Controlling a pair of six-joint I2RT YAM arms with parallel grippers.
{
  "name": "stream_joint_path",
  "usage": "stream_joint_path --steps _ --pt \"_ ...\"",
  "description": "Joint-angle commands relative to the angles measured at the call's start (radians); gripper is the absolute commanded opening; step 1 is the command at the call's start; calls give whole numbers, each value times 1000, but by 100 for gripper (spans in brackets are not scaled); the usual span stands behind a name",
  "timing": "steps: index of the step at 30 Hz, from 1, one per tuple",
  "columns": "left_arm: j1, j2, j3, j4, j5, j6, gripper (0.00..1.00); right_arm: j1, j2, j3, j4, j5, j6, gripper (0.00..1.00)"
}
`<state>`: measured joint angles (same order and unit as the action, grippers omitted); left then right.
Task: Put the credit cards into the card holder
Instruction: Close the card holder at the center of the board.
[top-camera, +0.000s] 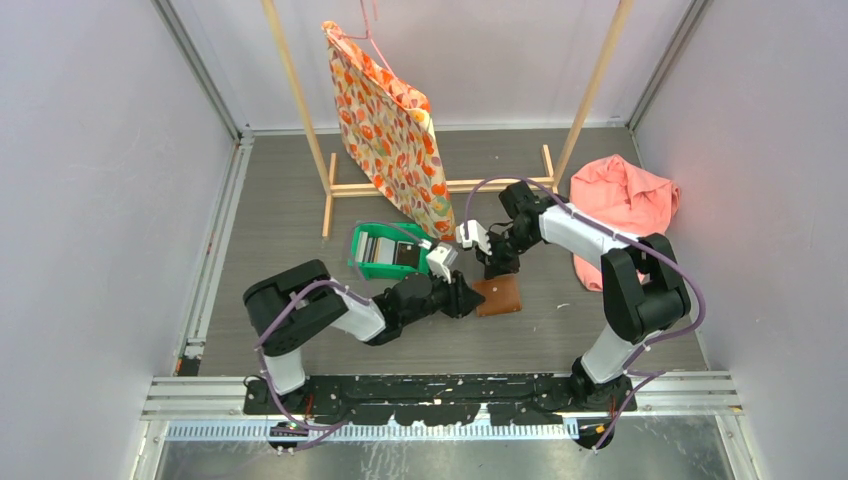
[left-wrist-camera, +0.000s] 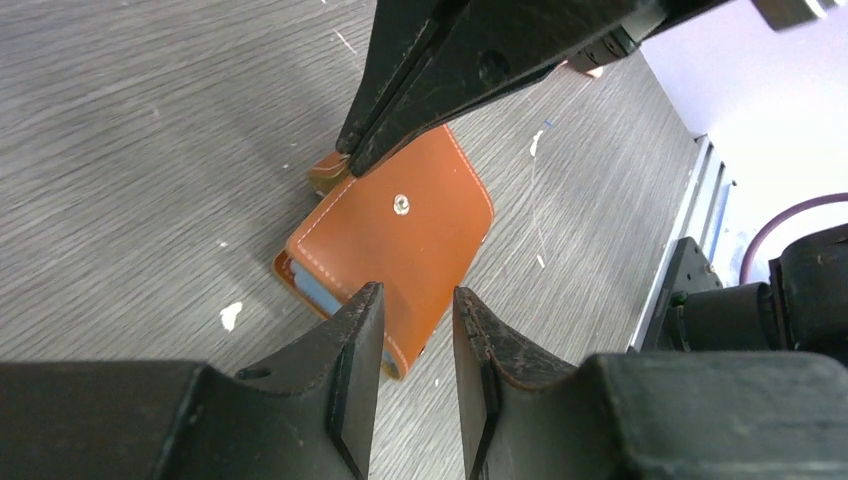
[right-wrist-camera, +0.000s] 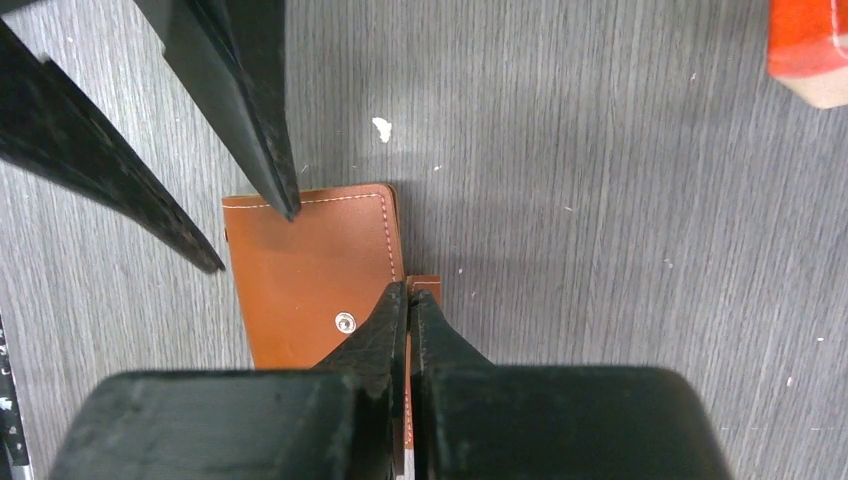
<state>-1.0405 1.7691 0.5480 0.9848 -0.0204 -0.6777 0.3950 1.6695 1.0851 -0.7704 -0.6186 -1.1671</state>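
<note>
The brown leather card holder (top-camera: 497, 295) lies folded shut on the grey table, snap button facing up (left-wrist-camera: 400, 203). A light blue credit card (left-wrist-camera: 313, 290) shows as an edge inside its open side. My right gripper (right-wrist-camera: 410, 288) comes down at the holder's far edge and is shut on its small leather strap tab (right-wrist-camera: 428, 283). My left gripper (left-wrist-camera: 418, 292) hovers open just at the holder's left edge, with nothing between its fingers. In the right wrist view the left fingers (right-wrist-camera: 265, 140) point down at the holder's corner (right-wrist-camera: 310, 270).
A green plastic bin (top-camera: 362, 262) holding dark and pale flat things stands just left of the grippers. Behind it a floral bag (top-camera: 390, 140) hangs on a wooden rack (top-camera: 335, 188). A pink cloth (top-camera: 625, 200) lies at the right.
</note>
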Motion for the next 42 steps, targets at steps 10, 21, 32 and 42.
stream_joint_path --steps 10,21,32,42 --pt "3 187 100 112 -72 -121 24 -16 9 51 -76 -68 -26 1" --pt "32 225 113 -140 -186 -240 5 -62 29 70 -207 -131 -118 1" --pt "36 234 132 -193 -186 -256 2 -73 48 52 -228 -80 -136 1" --pt "37 237 138 -190 -175 -257 1 -66 43 34 -223 -36 -139 1"
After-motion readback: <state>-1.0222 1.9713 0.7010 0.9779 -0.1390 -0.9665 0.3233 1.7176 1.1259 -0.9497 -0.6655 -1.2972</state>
